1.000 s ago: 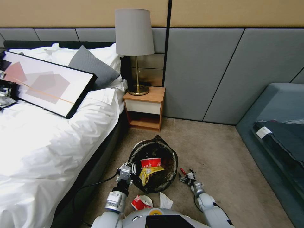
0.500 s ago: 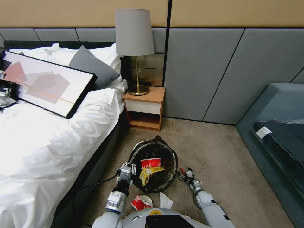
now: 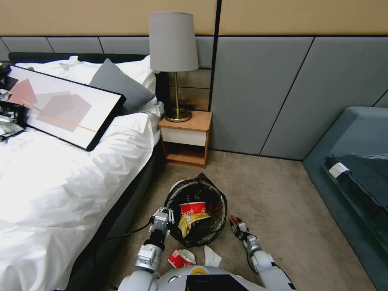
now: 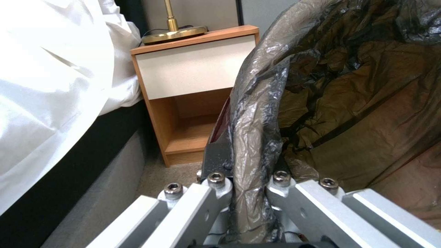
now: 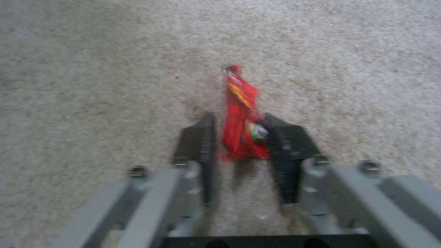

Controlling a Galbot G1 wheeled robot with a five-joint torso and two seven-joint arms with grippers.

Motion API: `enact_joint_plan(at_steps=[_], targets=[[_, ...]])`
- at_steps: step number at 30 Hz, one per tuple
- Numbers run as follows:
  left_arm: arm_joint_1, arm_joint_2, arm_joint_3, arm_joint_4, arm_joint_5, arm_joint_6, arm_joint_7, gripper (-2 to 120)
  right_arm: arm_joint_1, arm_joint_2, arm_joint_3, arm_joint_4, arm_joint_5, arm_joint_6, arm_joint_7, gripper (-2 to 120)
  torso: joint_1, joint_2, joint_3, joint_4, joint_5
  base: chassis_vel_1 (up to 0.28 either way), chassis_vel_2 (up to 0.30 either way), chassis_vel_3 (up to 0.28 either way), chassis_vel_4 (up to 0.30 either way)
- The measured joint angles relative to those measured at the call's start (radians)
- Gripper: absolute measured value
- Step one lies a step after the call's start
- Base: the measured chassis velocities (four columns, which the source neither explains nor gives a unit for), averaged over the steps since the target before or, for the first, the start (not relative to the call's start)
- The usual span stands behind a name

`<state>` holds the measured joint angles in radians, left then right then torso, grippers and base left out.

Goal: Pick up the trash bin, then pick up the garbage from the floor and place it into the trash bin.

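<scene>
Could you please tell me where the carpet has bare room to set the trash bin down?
Free: the carpet between the nightstand, grey wall and blue sofa. Crowded: beside the robot's base, with a red-and-white wrapper and white tissue just this side of the trash bin.

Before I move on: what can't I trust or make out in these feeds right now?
- Red scrap in the right wrist view: motion-blurred; the right gripper brackets it, but contact is unclear.
- Same scrap in the head view: too small to judge the grip.
- Trash bin in the left wrist view: left gripper clamps the rim; the liner hides the contents.
- Red-and-white wrapper and tissue: partly hidden by the robot's body.
</scene>
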<state>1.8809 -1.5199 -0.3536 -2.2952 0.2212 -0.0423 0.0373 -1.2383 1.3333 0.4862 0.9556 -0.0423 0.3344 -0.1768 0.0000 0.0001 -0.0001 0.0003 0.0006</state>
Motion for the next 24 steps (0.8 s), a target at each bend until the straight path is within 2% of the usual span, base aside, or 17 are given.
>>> enact_joint_plan(at_steps=[1, 2, 4, 21, 24], targets=[[0.0, 0.0, 0.0, 0.0, 0.0, 0.0, 0.0, 1, 0.0, -0.001, 0.004, -0.002, 0.001, 0.001, 0.001, 10, 0.0, 0.0, 0.0, -0.0001, -0.0011, 0.0, 0.0, 0.0, 0.0], [0.0, 0.0, 0.0, 0.0, 0.0, 0.0, 0.0, 1, 0.0, -0.001, 0.004, -0.002, 0.001, 0.001, 0.001, 10, 0.0, 0.0, 0.0, -0.0001, -0.0011, 0.0, 0.0, 0.0, 0.0], [0.0, 0.0, 0.003, 0.0, 0.002, 0.0, 0.0, 1, 0.001, -0.001, 0.005, -0.004, 0.002, 0.003, 0.003, 0, 0.0, 0.0, 0.0, -0.0003, -0.0007, 0.0, 0.0, 0.0, 0.0], [0.005, 0.002, 0.006, -0.003, 0.009, -0.003, 0.0, 1, 0.007, -0.015, 0.009, -0.004, 0.007, 0.025, 0.011, 0, 0.0, 0.0, 0.0, -0.0008, -0.0005, 0.0, 0.0, 0.0, 0.0], [0.007, 0.003, 0.003, -0.003, 0.01, -0.003, 0.0, 1, -0.002, -0.016, 0.012, 0.035, 0.008, 0.044, 0.034, 0, 0.0, 0.0, 0.0, -0.0012, -0.0011, 0.0, 0.0, 0.0, 0.0]])
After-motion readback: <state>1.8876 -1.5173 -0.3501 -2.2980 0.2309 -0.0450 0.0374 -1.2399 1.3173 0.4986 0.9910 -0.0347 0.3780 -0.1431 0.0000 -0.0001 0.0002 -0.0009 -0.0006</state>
